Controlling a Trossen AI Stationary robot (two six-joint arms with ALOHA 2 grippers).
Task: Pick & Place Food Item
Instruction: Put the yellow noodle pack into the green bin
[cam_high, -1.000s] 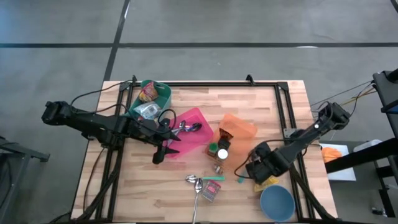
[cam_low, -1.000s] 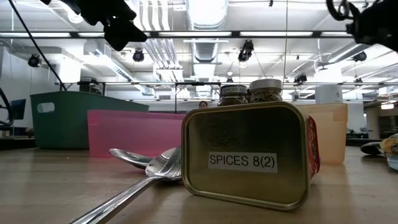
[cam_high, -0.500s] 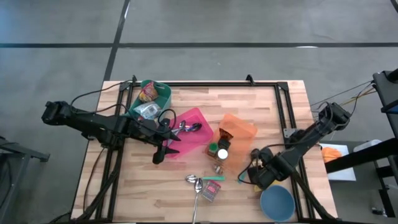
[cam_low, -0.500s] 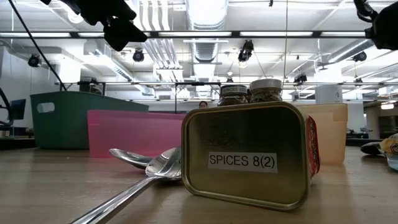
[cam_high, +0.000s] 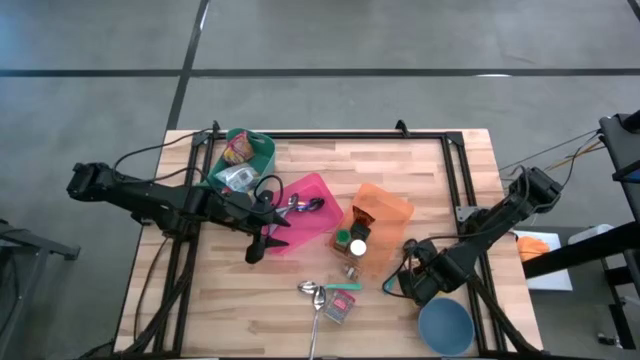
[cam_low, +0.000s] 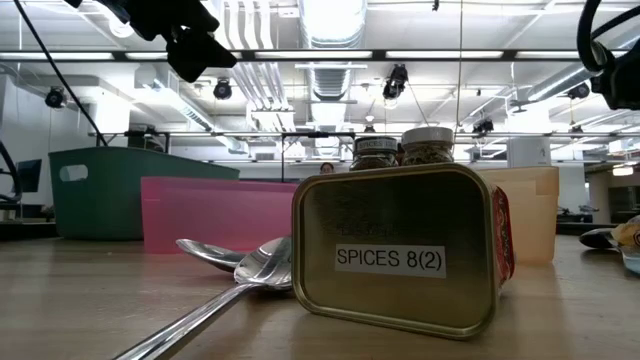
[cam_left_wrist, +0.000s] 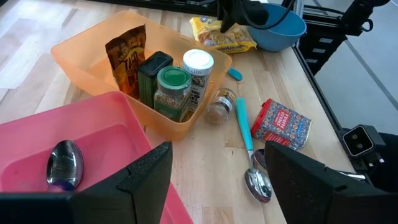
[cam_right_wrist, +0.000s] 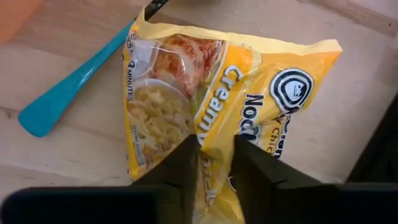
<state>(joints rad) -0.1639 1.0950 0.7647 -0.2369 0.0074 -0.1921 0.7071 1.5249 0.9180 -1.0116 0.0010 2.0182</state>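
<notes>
A yellow noodle packet (cam_right_wrist: 205, 106) lies flat on the worktop at the lower right of the overhead frame, just above the blue bowl (cam_high: 445, 326) and right of a small teal spoon (cam_right_wrist: 74, 87). The right hand (cam_high: 418, 283) has come down onto it: a second ago the hand sat a little higher in the overhead frame, with its fingers wider apart; now the wrist camera shows the two dark fingers (cam_right_wrist: 180, 168) drawn close together and pinching a fold at the middle of the packet. The grip looks just made, and the packet is not yet lifted off the wood.

That suggests the pick stage is ending and the carry is next; where the packet is meant to go cannot be told from the scene, though the orange bin (cam_high: 392, 207) with its jars and pouch sits nearest, above and to the left.

The left hand (cam_high: 262, 243) has not moved in that second. It hangs open and empty over the lower edge of the pink bin (cam_high: 318, 232) at centre left, where a metal spoon (cam_left_wrist: 64, 163) rests inside. A red spice tin (cam_high: 338, 308), more spoons (cam_high: 312, 291) and a small jar (cam_left_wrist: 219, 108) lie along the bottom centre, and a green bin (cam_high: 262, 152) stands at upper left.
</notes>
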